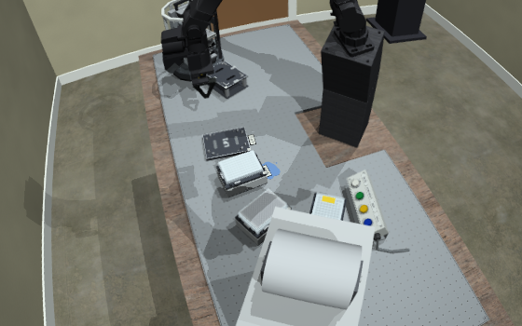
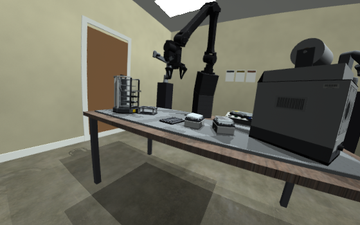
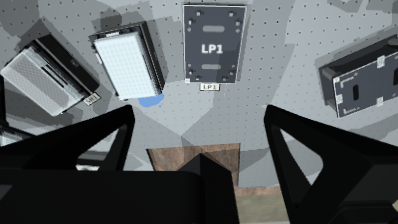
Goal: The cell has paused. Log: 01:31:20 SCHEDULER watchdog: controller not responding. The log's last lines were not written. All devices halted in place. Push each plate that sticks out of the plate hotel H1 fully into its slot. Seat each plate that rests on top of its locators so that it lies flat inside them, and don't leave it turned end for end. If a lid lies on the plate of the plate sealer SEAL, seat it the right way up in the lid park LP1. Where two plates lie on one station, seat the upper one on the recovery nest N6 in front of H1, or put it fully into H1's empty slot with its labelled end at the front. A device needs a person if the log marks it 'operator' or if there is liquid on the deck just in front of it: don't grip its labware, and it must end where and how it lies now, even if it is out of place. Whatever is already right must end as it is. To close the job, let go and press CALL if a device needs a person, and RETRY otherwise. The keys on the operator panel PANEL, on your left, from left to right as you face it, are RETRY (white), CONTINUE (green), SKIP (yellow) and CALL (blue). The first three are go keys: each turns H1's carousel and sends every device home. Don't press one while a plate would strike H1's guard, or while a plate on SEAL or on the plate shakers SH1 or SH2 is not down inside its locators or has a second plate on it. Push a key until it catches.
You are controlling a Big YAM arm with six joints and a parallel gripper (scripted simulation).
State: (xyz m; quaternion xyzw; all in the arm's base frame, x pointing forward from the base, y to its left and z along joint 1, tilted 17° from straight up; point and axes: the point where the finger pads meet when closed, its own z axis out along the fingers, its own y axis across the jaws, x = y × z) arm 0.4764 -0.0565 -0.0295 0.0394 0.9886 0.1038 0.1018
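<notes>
My gripper (image 1: pixel 205 89) is open and empty. It hangs high above the deck between the plate hotel H1 (image 2: pixel 126 94) and the lid park LP1 (image 1: pixel 226 142), and shows in the side view (image 2: pixel 174 69). In the wrist view the fingers frame the empty LP1 (image 3: pixel 215 44). The empty recovery nest N6 (image 1: pixel 226 77) stands in front of H1 and shows in the wrist view (image 3: pixel 362 85). A white plate (image 1: pixel 240 169) sits on a shaker with blue liquid (image 1: pixel 271 169) on the deck beside it. A grey-topped plate (image 1: pixel 260 214) sits on the other shaker. A plate with a yellow patch (image 1: pixel 328 205) lies on the sealer SEAL (image 1: pixel 311 270).
The panel (image 1: pixel 364 202) with white, green, yellow and blue keys stands to the right of the sealer's plate. The arm's black pedestal (image 1: pixel 349 88) rises at the deck's right side. The arm hides most of H1 in the overhead view.
</notes>
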